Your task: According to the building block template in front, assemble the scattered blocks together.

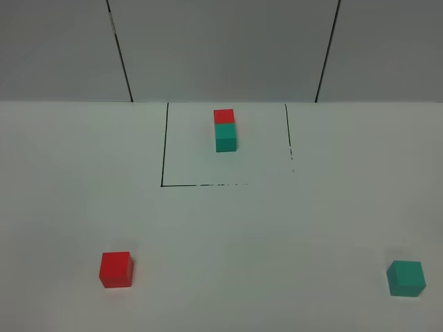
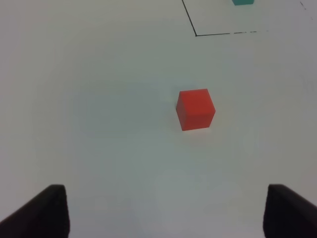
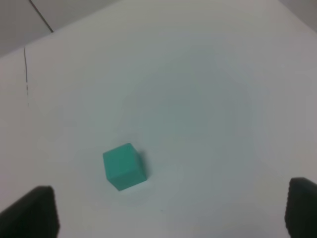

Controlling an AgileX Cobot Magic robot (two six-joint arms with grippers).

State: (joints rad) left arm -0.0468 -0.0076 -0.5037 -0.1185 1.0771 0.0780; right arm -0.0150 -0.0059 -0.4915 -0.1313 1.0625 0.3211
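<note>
The template, a red cube (image 1: pixel 223 115) joined to a teal cube (image 1: pixel 225 136), sits inside a thin black square outline (image 1: pixel 163 155) at the far middle of the table. A loose red cube (image 1: pixel 115 269) lies near left; it also shows in the left wrist view (image 2: pixel 195 108). A loose teal cube (image 1: pixel 405 278) lies near right; it also shows in the right wrist view (image 3: pixel 124 166). My left gripper (image 2: pixel 166 213) is open and empty, short of the red cube. My right gripper (image 3: pixel 171 213) is open and empty, short of the teal cube. Neither arm shows in the exterior view.
The white table (image 1: pixel 242 242) ends at a grey panelled wall (image 1: pixel 221 48) behind the outline. The outline's corner (image 2: pixel 196 34) and a bit of the template's teal cube (image 2: pixel 242 2) show in the left wrist view.
</note>
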